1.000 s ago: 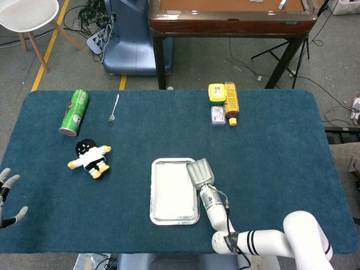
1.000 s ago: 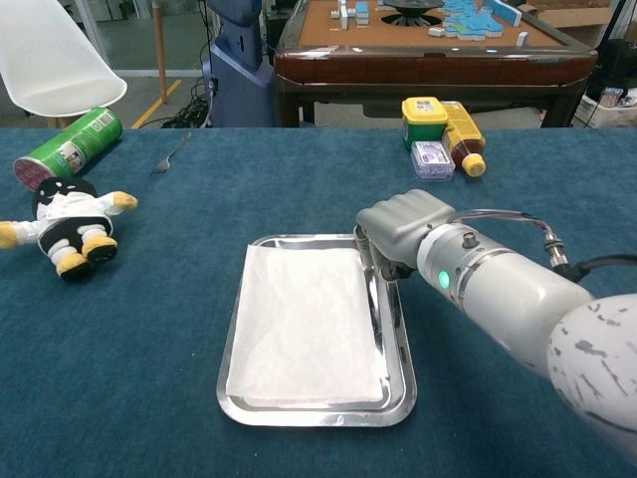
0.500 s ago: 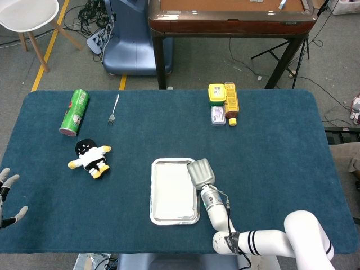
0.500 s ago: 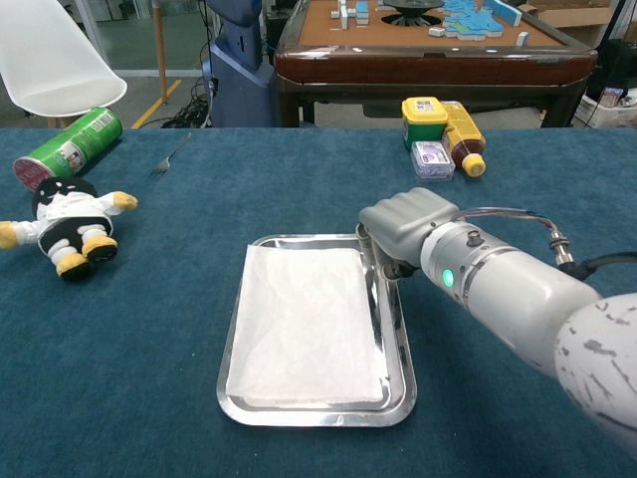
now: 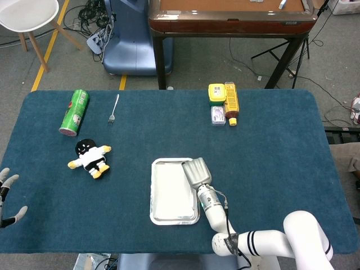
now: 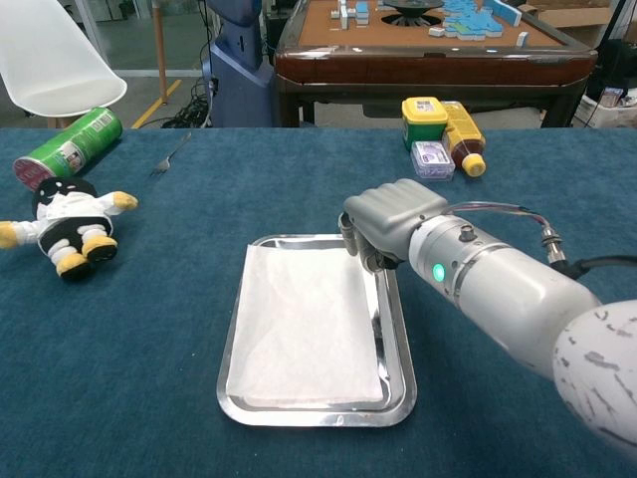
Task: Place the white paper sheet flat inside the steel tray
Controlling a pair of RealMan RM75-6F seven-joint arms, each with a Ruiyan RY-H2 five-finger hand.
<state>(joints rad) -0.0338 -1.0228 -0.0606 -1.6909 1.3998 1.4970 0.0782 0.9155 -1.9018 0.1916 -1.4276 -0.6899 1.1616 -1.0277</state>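
Note:
The steel tray (image 5: 174,222) (image 6: 314,415) lies near the table's front edge, at the middle. The white paper sheet (image 5: 170,194) (image 6: 304,329) lies flat inside it and covers most of its floor. My right hand (image 5: 196,171) (image 6: 390,221) hovers over the tray's far right corner with its fingers curled in, and I see nothing held in them. The fingertips are close to the rim and the sheet's far right corner; contact is unclear. My left hand (image 5: 7,194) shows only in the head view, at the table's left edge, fingers spread and empty.
A green can (image 5: 75,112) (image 6: 68,147), a fork (image 5: 113,109) (image 6: 171,154) and a plush toy (image 5: 90,156) (image 6: 65,221) lie at the left. A yellow jar (image 5: 217,93) (image 6: 424,118), a bottle (image 5: 231,104) (image 6: 462,134) and a small box (image 5: 218,115) (image 6: 433,157) sit at the back.
My right hand has shifted a little to the left, from beside the tray's right rim to over its far right corner. The paper and tray have not moved.

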